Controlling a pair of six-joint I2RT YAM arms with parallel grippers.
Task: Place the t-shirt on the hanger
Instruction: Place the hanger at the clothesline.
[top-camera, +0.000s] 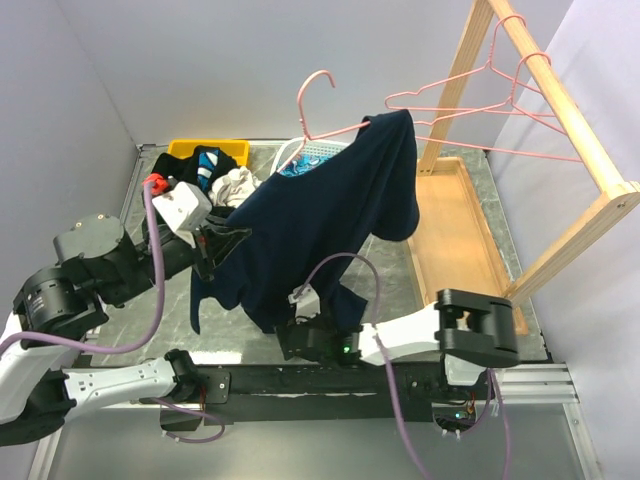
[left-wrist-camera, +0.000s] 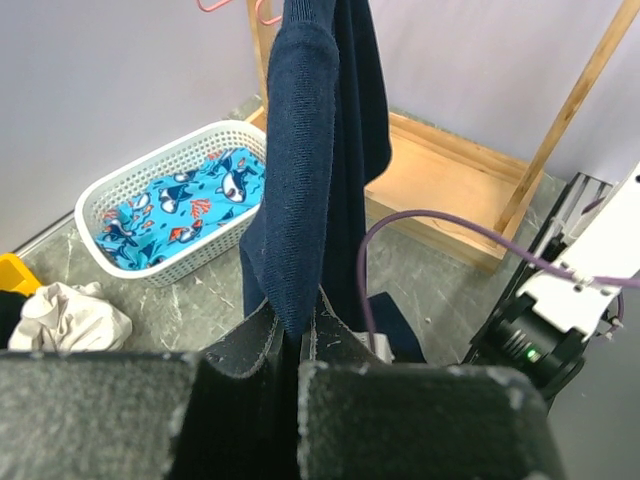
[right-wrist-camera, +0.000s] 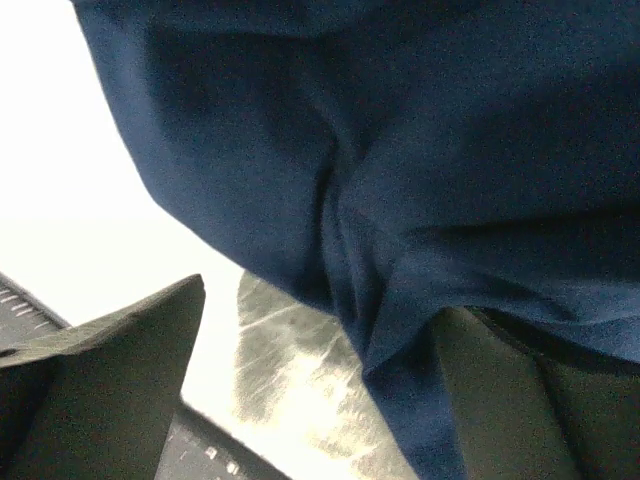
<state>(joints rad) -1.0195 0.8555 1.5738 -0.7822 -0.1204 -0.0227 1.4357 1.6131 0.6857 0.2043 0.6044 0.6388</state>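
The navy t-shirt (top-camera: 320, 220) hangs stretched in the air, its upper end draped over one arm of a pink hanger (top-camera: 340, 130) whose hook points up. My left gripper (top-camera: 215, 248) is shut on a folded edge of the t-shirt (left-wrist-camera: 300, 150), the cloth rising straight from between its jaws (left-wrist-camera: 300, 325). My right gripper (top-camera: 290, 335) sits low beneath the shirt's bottom hem. In its wrist view it (right-wrist-camera: 320, 400) stands open, and a fold of the t-shirt (right-wrist-camera: 400, 150) hangs down by its right finger (right-wrist-camera: 510, 400). What carries the hanger is hidden by cloth.
A white basket (left-wrist-camera: 110, 190) of whale-print fabric sits behind the shirt. A yellow bin (top-camera: 183, 148) with a clothes heap and a white cloth (left-wrist-camera: 70, 315) lie at the back left. On the right, a wooden rack (top-camera: 560, 110) carries more pink hangers (top-camera: 480, 108) over its tray base (top-camera: 455, 230).
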